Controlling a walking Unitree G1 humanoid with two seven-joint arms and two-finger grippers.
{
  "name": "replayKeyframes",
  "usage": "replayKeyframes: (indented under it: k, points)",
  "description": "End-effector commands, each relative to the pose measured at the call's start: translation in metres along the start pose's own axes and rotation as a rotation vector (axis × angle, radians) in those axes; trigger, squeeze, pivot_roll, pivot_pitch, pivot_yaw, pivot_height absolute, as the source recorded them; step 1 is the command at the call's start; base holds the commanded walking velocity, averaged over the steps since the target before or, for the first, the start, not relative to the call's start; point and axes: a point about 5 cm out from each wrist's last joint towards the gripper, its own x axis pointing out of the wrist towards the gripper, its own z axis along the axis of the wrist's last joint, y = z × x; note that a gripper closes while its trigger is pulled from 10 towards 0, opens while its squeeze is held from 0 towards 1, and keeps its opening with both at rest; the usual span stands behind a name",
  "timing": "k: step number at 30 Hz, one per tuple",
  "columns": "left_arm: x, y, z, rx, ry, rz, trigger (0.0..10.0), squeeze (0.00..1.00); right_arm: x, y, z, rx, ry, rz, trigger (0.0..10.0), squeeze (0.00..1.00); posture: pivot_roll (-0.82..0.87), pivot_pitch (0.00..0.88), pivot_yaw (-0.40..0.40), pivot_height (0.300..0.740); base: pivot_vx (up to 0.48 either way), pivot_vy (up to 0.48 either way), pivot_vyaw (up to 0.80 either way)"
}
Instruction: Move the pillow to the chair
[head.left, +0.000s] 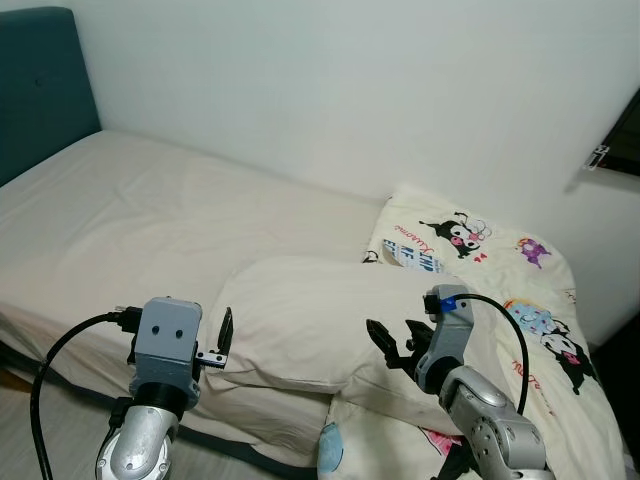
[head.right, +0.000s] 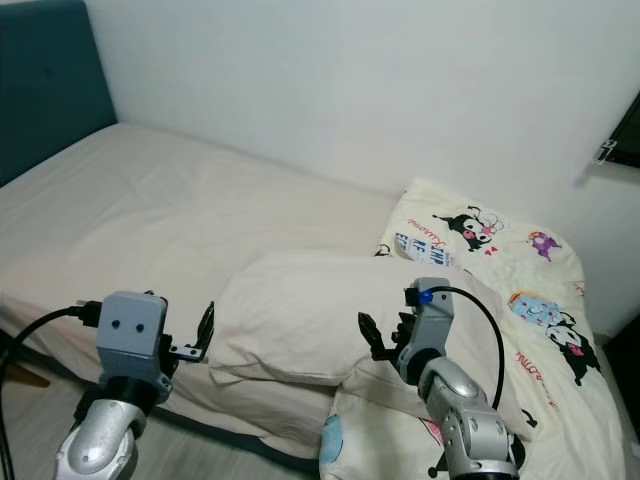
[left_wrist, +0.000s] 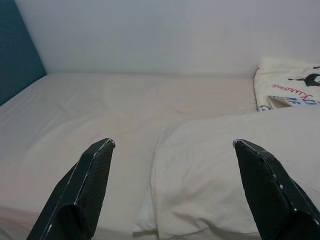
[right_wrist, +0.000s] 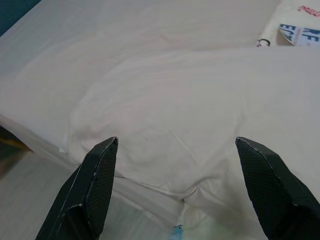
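A: Where's the target?
B: Plain cream fabric pillow (head.left: 300, 320), lying flat at the near edge of the bed with the cream sheet (head.left: 140, 200). Its right end sits on the cream quilt printed with cartoon figures (head.left: 500, 270), which is bunched at the right.

A: Grippers?
B: Left gripper (head.left: 222, 340) is just off the pillow's left end, fingers spread wide, nothing between them. In the left wrist view the pillow's left corner sits between the fingers (left_wrist: 85, 185). Right gripper (head.right: 385, 338) is over the pillow's near right part, also spread and empty; can't tell if it's touching the fabric.

A: How will it handle?
B: Judging by looks: light, soft, squashy. It will sag and fold if lifted at one point. The cover looks smooth, so a shallow pinch could slip off the fabric.

A: Where to grab?
B: One gripper per end, I'd say. Bite deep into the stuffed edge, not just loose cover. Left takes the left corner, right takes the near right edge. Keep clear of the quilt underneath so it doesn't get dragged along.

A: Chair?
B: Can't place it from here. Teal padded headboard (head.left: 40, 90) is at the far left.
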Motion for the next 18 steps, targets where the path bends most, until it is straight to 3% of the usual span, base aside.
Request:
replayKeyframes:
  k: [1, 9, 18]
  points:
    - [0.001, -0.001, 0.002, -0.004, -0.009, 0.004, 10.0, 0.00, 0.001, -0.006, 0.000, 0.037, 0.010, -0.028, 10.0, 0.00, 0.07, 0.000, -0.141, 0.656, 0.000, 0.000, 0.00]
    - [0.001, -0.001, 0.002, -0.002, -0.007, -0.001, 10.0, 0.00, 0.003, -0.008, 0.000, 0.079, 0.013, -0.043, 10.0, 0.00, 0.07, 0.000, -0.139, 0.636, 0.000, 0.000, 0.00]
    - [0.005, 0.001, 0.005, 0.020, -0.027, 0.002, 10.0, 0.00, 0.007, -0.019, 0.003, 0.192, 0.010, -0.093, 10.0, 0.00, 0.07, 0.000, -0.142, 0.601, 0.000, 0.000, 0.00]
